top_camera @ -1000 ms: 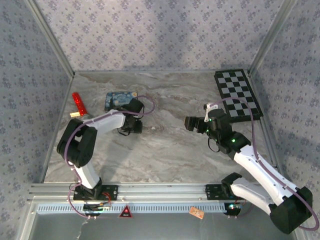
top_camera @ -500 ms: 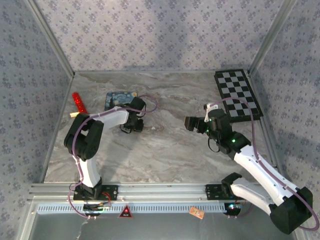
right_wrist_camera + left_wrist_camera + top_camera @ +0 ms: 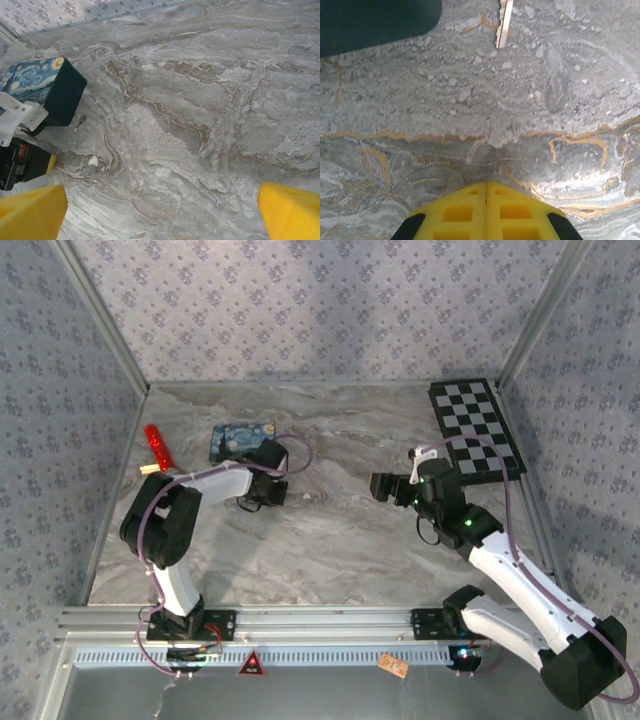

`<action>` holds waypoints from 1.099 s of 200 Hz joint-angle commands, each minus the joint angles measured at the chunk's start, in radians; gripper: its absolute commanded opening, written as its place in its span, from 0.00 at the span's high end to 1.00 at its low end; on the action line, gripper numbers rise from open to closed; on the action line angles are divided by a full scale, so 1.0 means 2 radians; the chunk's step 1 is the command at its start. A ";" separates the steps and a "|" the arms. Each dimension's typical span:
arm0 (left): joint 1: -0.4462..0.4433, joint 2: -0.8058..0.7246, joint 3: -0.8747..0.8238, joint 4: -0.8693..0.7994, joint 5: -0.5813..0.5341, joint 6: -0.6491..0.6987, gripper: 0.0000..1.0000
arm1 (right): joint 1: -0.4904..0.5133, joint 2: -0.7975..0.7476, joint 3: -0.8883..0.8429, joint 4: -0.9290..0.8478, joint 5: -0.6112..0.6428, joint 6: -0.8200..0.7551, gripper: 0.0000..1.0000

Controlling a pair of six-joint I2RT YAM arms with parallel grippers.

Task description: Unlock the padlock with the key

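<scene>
The step in hand looks like the pickup of the key (image 3: 504,24). In the left wrist view its silver blade lies flat on the marble table (image 3: 340,540), ahead of the left gripper (image 3: 486,186) and apart from it. The key's head is cut off by the frame edge, beside the dark corner of the blue box (image 3: 370,20). The left gripper's yellow fingers are pressed together with nothing between them, low over the stone, so no grasp is made yet. The next move, I judge, calls for parting those fingers, reaching farther toward the key and straddling the thin blade, which lies flush on the table and may slip from the pads. The right gripper (image 3: 383,485) hangs over the middle of the table, fingers spread wide and holding nothing. The blue box sits at the far left, just beyond the left gripper, and crowds the key's far end. A red object (image 3: 157,445) lies farther left near the wall, and a checkerboard (image 3: 476,428) lies at the far right, well apart. I cannot pick out the padlock with any certainty.
</scene>
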 commanded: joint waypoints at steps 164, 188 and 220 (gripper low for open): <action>-0.034 0.141 0.260 -0.122 -0.109 -0.130 0.60 | 0.006 -0.016 -0.020 -0.002 0.009 0.007 0.00; -0.033 0.147 0.257 -0.122 -0.123 -0.175 0.59 | 0.006 -0.018 -0.023 -0.004 0.007 0.007 0.00; -0.024 0.146 0.252 -0.132 -0.135 -0.212 0.57 | 0.006 -0.023 -0.028 -0.006 0.004 0.009 0.00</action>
